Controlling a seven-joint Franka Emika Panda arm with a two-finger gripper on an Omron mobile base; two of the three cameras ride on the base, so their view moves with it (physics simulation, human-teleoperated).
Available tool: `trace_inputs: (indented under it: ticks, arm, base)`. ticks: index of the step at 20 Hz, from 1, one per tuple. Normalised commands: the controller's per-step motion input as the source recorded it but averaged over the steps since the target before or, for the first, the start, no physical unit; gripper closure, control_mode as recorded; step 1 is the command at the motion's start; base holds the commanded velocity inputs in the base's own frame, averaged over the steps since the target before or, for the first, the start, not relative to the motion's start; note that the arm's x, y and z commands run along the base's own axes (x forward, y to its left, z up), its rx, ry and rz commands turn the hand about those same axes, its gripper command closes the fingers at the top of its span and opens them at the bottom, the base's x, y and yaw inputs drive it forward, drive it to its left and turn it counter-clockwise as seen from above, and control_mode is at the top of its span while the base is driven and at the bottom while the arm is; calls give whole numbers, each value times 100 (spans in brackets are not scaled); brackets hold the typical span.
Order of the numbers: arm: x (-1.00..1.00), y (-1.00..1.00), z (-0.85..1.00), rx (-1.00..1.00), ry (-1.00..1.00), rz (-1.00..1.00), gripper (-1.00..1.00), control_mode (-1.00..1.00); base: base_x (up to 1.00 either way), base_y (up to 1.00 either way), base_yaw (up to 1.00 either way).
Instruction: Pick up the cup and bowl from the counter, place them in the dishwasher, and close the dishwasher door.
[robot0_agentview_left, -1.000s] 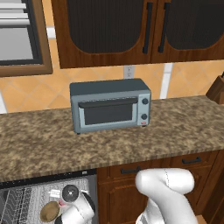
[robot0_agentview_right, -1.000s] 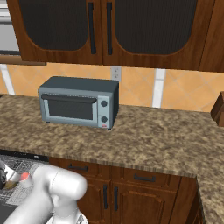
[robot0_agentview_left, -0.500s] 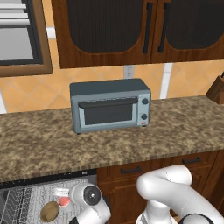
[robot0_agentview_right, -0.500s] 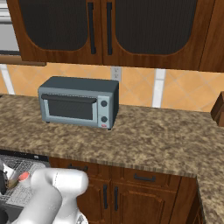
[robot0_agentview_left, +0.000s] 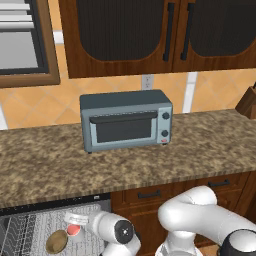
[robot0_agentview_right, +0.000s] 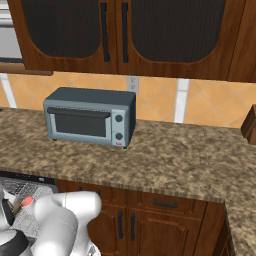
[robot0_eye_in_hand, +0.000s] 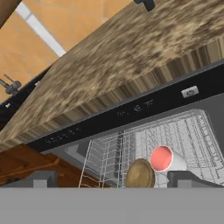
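Observation:
The dishwasher (robot0_agentview_left: 30, 225) stands open under the counter (robot0_agentview_left: 60, 170), its white wire rack pulled into sight; its door is out of view. The tan bowl (robot0_agentview_left: 56, 241) sits in the rack, and the white cup (robot0_agentview_left: 74, 226) stands upright just right of it, red inside showing. In the hand view the bowl (robot0_eye_in_hand: 140, 173) and cup (robot0_eye_in_hand: 168, 158) rest in the rack below the dark control strip (robot0_eye_in_hand: 131, 111). My gripper (robot0_eye_in_hand: 113, 179) is open and holds nothing, drawn back from the rack with both things ahead of its fingertips (robot0_eye_in_hand: 188, 178). The cup's red rim (robot0_agentview_right: 26, 202) peeks past my arm.
A grey toaster oven (robot0_agentview_left: 126, 121) stands on the counter against the tiled wall. Dark wooden drawers (robot0_agentview_left: 150, 194) and cabinet doors (robot0_agentview_right: 135, 225) sit right of the dishwasher. My white arm (robot0_agentview_left: 200, 220) fills the space in front of them.
My wrist has drawn back to the right, away from the rack, with the jaws staying open. The cup and bowl have stayed in the rack.

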Motion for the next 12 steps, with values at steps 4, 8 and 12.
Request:
trace_inputs:
  ticks: [4, 8, 12]
  arm:
    - [-8, 2, 12, 2, 0, 2, -100, -100]
    - [-3, 1, 0, 0, 15, 0, -100, -100]
    - [-1, 4, 27, -2, 31, 0, -100, -100]
  base:
    - [0, 0, 0]
    - [0, 0, 0]
    - [0, 0, 0]
